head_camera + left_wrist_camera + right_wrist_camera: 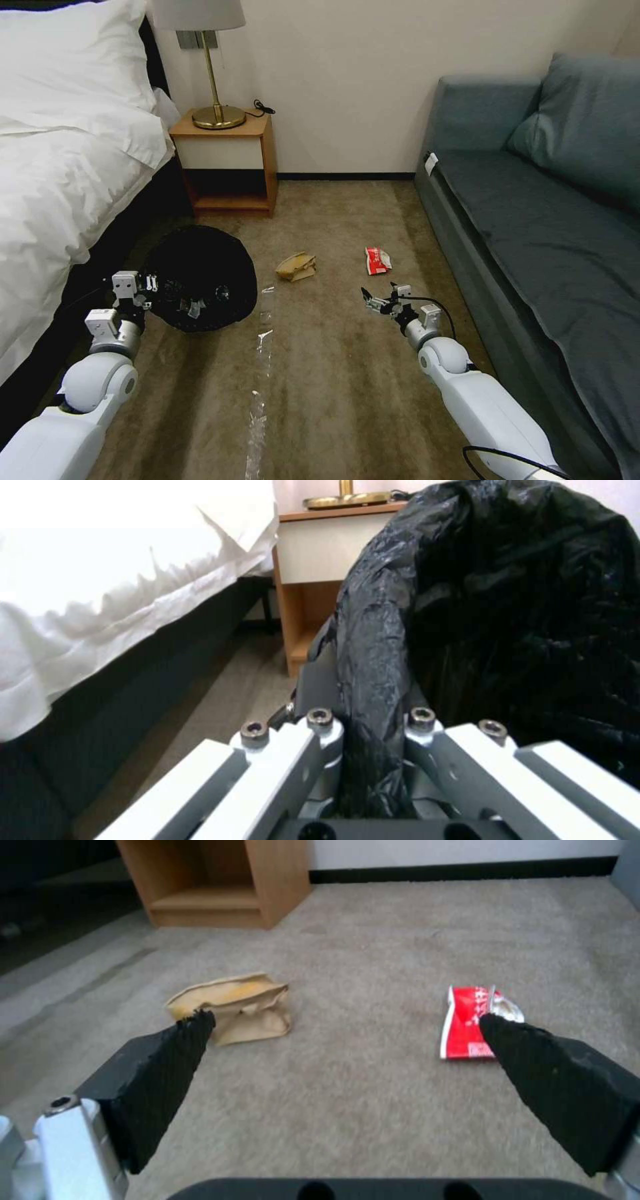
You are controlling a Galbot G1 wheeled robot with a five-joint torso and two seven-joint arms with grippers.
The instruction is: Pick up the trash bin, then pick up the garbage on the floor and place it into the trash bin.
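Note:
The trash bin point(200, 277) shows as a round black-bagged opening beside the bed, with something shiny lying inside it. My left gripper point(148, 285) is shut on its left rim. In the left wrist view the bag-covered rim point(373, 670) is pinched between the fingers of the left gripper point(370, 705). Two pieces of garbage lie on the floor point(333, 373): a crumpled brown paper bag point(297, 267) point(233, 1007) and a red-white packet point(378, 260) point(470, 1022). My right gripper point(380, 300) point(343, 1025) hovers open just short of them, between the two, holding nothing.
A white-sheeted bed point(60, 173) runs along the left and a grey-blue sofa point(533, 213) along the right. A wooden nightstand point(230, 163) with a brass lamp point(217, 113) stands at the back wall. A clear shiny strip point(263, 340) lies along the carpet's middle.

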